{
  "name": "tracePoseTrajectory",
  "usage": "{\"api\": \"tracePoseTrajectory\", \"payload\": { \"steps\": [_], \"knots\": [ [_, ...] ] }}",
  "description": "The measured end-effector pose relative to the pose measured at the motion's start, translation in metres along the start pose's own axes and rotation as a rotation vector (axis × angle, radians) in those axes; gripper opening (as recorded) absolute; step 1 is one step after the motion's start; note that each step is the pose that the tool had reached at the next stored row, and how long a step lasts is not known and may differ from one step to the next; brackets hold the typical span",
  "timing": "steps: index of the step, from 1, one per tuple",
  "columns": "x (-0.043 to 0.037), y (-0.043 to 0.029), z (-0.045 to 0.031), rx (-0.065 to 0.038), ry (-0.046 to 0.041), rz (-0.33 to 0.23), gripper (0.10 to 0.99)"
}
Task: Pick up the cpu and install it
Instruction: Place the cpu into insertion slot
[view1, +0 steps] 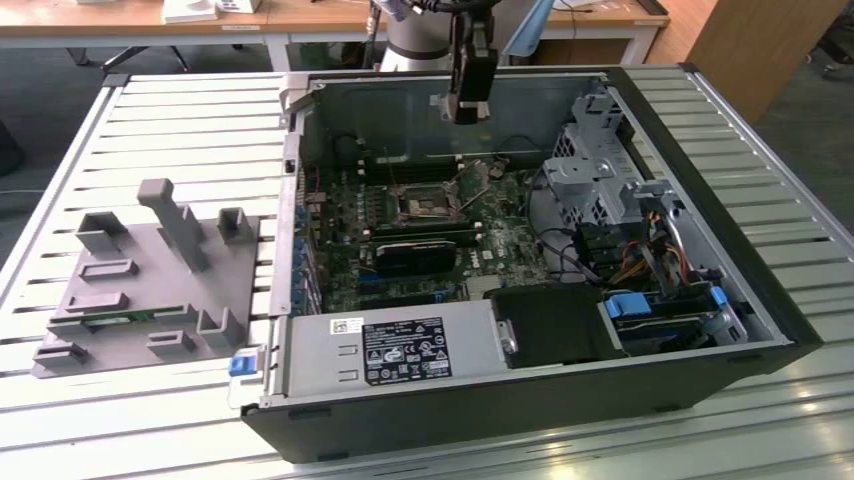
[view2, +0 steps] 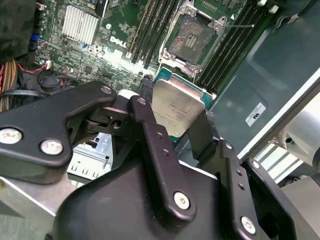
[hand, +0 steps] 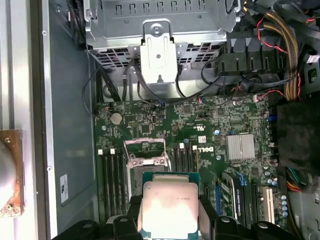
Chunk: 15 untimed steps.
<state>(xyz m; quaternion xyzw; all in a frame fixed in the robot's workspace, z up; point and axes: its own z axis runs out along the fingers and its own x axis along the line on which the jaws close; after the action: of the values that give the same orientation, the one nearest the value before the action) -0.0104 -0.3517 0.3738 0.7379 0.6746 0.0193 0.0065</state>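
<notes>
Above the slatted surface and the open computer case, held the chip clamped between the jaws, with the open socket just beyond them.

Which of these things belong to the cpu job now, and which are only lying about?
For the job: cpu, held in the gripper; open socket.
Lying about: grey holder at the exterior view's left; power supply; memory slots; silver heatsink.
</notes>
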Motion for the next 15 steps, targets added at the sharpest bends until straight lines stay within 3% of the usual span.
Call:
{"api": "tracePoseTrajectory", "payload": {
  "steps": [15],
  "knots": [
    [-0.0003,-0.0010,0.0260,0.018,-0.0061,0.008,0.533]
  ]
}}
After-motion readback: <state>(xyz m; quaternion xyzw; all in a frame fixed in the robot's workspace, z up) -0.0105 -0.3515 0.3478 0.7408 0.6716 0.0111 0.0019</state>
